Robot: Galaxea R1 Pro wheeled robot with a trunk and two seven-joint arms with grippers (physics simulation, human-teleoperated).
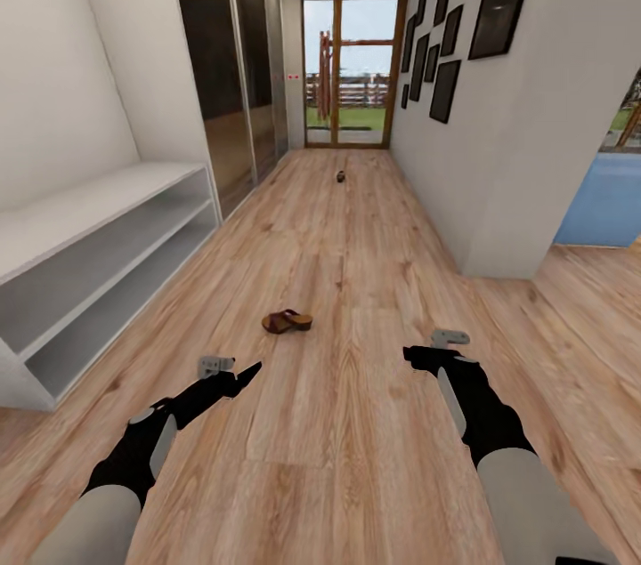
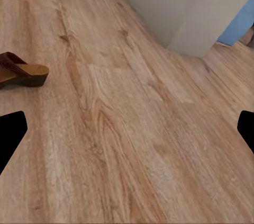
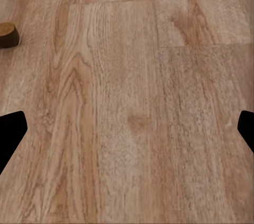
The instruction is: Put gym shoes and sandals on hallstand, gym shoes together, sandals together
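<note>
One brown sandal [image 1: 287,321] with a dark strap lies on the wood-plank corridor floor [image 1: 338,449], just ahead of and between my two arms. The left wrist view catches the same sandal [image 2: 21,70] off to one side, and the right wrist view catches the tip of the sandal [image 3: 7,35] at its edge. My left gripper [image 1: 242,374] hovers low over the floor, open and holding nothing. My right gripper [image 1: 415,355] is likewise open and empty. The pale grey-white hallstand [image 1: 107,231] with two open tiers stands along the left wall. The gym shoes are out of view.
A small dark object [image 1: 341,176] lies far down the corridor, too small to identify. Dark mirrored wardrobe doors [image 1: 227,67] follow the hallstand on the left. A white wall corner [image 1: 499,254] juts in at the right. A glass door [image 1: 349,67] closes the far end.
</note>
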